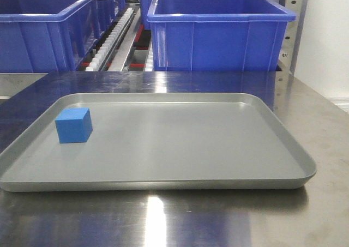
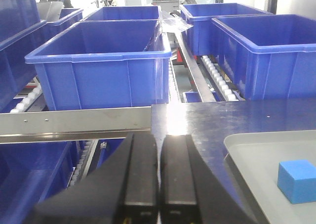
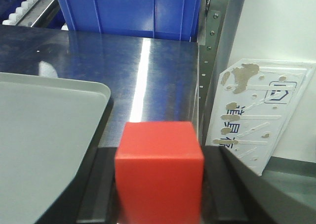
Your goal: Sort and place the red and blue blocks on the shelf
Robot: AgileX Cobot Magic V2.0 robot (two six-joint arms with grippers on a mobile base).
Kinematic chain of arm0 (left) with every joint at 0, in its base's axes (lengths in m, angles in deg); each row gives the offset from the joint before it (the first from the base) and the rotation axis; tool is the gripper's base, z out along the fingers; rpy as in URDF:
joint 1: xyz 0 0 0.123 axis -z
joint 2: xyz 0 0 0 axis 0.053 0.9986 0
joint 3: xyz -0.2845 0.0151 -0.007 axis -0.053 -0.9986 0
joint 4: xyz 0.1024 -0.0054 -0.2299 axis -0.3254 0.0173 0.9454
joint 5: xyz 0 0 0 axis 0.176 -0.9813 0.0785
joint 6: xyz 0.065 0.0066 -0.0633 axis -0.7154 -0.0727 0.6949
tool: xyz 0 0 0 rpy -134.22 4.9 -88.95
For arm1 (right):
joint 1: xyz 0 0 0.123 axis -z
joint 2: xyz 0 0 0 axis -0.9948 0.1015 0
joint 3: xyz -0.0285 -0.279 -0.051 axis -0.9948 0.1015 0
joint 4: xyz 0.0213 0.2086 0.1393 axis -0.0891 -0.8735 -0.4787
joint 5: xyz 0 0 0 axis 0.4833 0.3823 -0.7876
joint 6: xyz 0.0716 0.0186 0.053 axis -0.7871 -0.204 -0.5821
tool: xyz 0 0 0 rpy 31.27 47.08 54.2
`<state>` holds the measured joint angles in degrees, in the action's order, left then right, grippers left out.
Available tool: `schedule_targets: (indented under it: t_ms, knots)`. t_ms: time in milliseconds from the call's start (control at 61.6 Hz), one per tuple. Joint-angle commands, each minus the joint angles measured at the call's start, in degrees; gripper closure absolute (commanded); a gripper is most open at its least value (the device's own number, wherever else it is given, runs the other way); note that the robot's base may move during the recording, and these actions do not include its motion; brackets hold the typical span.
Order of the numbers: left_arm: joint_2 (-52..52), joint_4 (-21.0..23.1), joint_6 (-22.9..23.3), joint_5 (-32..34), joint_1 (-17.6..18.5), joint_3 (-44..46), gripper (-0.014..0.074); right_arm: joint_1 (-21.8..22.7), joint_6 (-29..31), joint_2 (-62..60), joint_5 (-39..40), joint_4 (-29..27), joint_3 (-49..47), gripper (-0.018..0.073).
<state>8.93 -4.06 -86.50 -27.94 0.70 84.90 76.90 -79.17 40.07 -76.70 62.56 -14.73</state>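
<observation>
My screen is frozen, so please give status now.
Right gripper shut on red block. Left gripper shut, empty. Blue block in grey tray, left side. Blue bins occupy shelf.

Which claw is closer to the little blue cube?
Left. The left gripper is well to the left of the blue block, off the tray's edge; the right gripper, holding the red block, is beyond the tray's opposite side.

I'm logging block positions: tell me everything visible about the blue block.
The blue block is a small, plain, matte cube, bright blue with crisp edges. It sits flat and upright on the floor of the grey tray, near its left rim, touching nothing else. The shut left gripper is off the tray, not holding it.
</observation>
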Motion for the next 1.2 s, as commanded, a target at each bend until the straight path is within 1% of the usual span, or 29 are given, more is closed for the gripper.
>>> schedule_targets:
  t_ms: [0,1054,1135,1184]
  knots:
    - [-0.9,0.2,0.2,5.0,0.4,-1.6,0.0472,0.4,0.0,0.1,4.6,0.4,-1.5,0.047]
    - [-0.9,0.2,0.2,4.9,0.6,-1.6,0.0472,0.4,0.0,0.1,4.6,0.4,-1.5,0.047]
    - [-0.5,-2.7,0.2,4.9,1.1,-1.4,0.0472,0.4,0.0,0.1,4.6,0.4,-1.5,0.047]
    - [-0.1,-3.1,0.2,4.9,1.5,-1.0,0.0472,0.4,0.0,0.1,4.6,0.4,-1.5,0.047]
